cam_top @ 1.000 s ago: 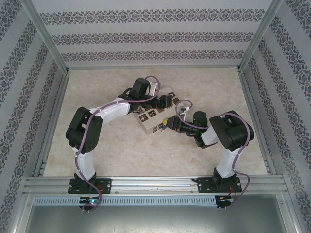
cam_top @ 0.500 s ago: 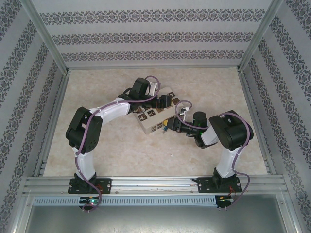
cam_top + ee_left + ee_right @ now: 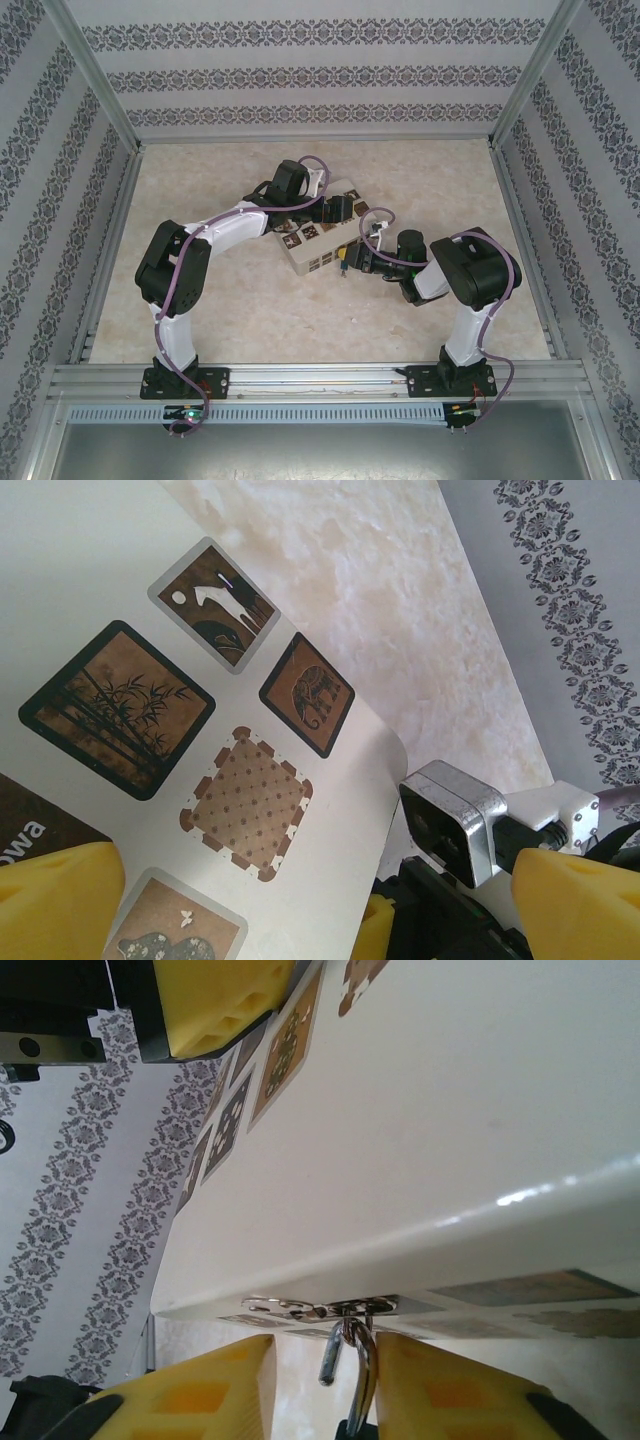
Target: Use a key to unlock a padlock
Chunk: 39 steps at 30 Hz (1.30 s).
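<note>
Yellow-fingered right gripper [image 3: 325,1352]: its jaws stand partway in, one finger on each side of the padlock [image 3: 362,1370]. You cannot tell whether the pads bear on the lock body, which runs off the bottom edge of the right wrist view.
Padlock position: it hangs by its thin shackle from the metal hasp [image 3: 320,1308] on the side of the cream box [image 3: 420,1140], between the right fingers.
Key: you cannot make it out. A short silvery bar [image 3: 328,1365] just beside the shackle may be part of the lock or may be the key.
Left gripper [image 3: 315,865]: jaws as wide as they go, over the tiled top of the box at its corner, with no grip you can see.
Risk, bad pinch: if the right fingers meet on the shackle and not the body, the lock will likely swivel on the hasp and turn its keyway away from you.
Risk, box shift: a tug on the lock could drag or tip the box across the marbled table [image 3: 400,610] unless the left gripper truly bears down.
Risk, lost key: confirm where it is before you commit.
</note>
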Tool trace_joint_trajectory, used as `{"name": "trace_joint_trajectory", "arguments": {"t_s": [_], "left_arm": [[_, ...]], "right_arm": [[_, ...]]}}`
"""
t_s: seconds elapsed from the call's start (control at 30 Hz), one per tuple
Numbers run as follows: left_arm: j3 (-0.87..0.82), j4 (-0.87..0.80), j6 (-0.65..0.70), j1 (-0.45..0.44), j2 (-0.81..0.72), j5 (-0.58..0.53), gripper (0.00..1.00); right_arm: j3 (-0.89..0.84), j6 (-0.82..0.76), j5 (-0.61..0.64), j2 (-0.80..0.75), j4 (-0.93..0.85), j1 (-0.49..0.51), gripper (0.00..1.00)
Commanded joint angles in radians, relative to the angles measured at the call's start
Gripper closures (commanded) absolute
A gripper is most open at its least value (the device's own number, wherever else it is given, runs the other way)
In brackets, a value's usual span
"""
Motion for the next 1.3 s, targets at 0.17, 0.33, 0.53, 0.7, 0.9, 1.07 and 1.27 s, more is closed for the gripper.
{"name": "trace_joint_trajectory", "arguments": {"t_s": [0.17, 0.33, 0.53, 0.7, 0.9, 1.07, 1.27], "left_arm": [[-0.017, -0.131, -0.041, -0.013, 0.023, 0.014, 0.00], [-0.020, -0.131, -0.041, -0.012, 0.020, 0.013, 0.00], [-0.033, -0.131, -0.042, -0.013, 0.011, 0.012, 0.01], [-0.066, -0.123, -0.050, -0.012, -0.008, 0.014, 0.00], [-0.132, -0.076, -0.090, -0.017, -0.041, 0.017, 0.00], [-0.174, -0.024, -0.135, -0.029, -0.052, 0.011, 0.00], [-0.198, 0.002, -0.165, -0.037, -0.062, 0.007, 0.00]], "right_arm": [[0.009, 0.001, -0.052, 0.010, -0.073, 0.030, 0.82], [0.010, -0.008, -0.049, 0.007, -0.098, 0.033, 0.89], [0.000, 0.004, -0.024, -0.005, -0.095, 0.032, 0.98], [-0.018, 0.044, 0.023, -0.044, -0.063, 0.030, 1.00], [-0.047, 0.128, 0.108, -0.086, 0.006, 0.026, 1.00], [-0.093, 0.207, 0.211, -0.098, 0.079, 0.030, 1.00], [-0.131, 0.306, 0.307, -0.080, 0.151, 0.038, 1.00]]}}
